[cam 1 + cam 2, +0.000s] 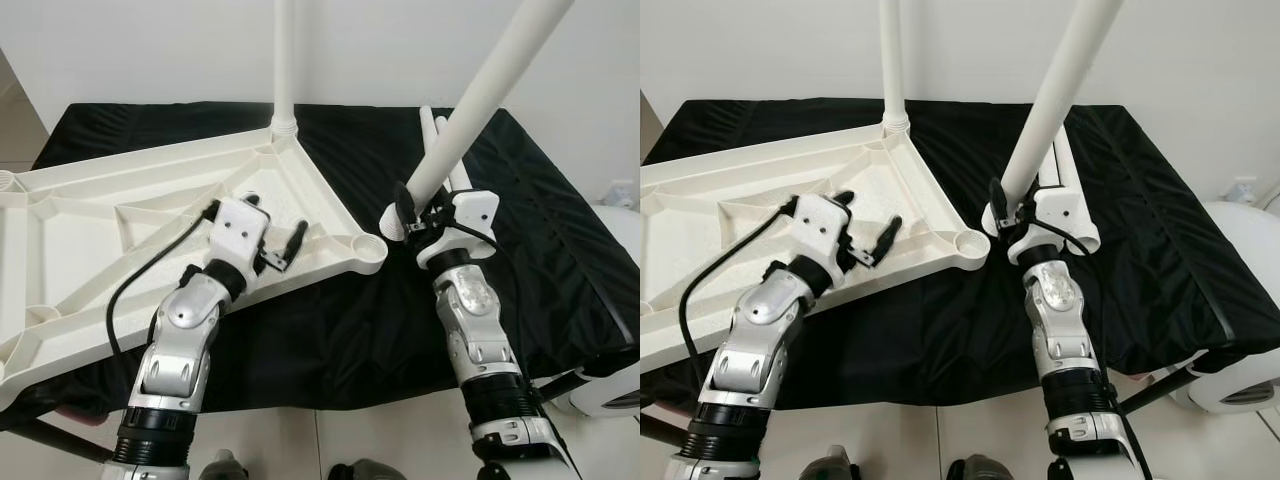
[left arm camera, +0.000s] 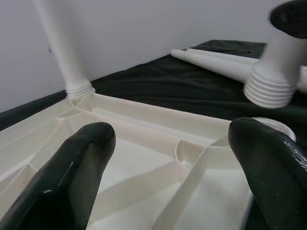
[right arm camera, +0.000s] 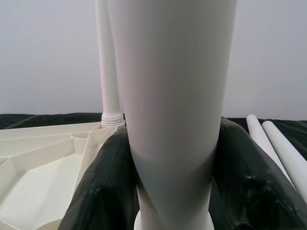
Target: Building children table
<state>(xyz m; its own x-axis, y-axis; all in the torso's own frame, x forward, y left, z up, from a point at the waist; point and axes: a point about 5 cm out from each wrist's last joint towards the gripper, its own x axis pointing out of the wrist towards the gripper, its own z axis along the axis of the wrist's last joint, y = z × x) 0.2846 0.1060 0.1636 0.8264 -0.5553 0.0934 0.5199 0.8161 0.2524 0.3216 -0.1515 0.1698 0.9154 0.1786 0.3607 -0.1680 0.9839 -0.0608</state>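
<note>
no text, label, brand, number or sign can be read on anything in these pictures.

Both upright table legs (image 1: 285, 60) run off the top edge; tabletop (image 1: 60, 260) seems cut off left

A desk draped in wrinkled black cloth (image 1: 560, 260) stands against a plain white wall (image 1: 150, 50) under even, soft light. Pale floor tiles (image 1: 340, 440) show below its front edge, and a rounded white object (image 1: 615, 385) sits just beside the desk's right corner.
</note>
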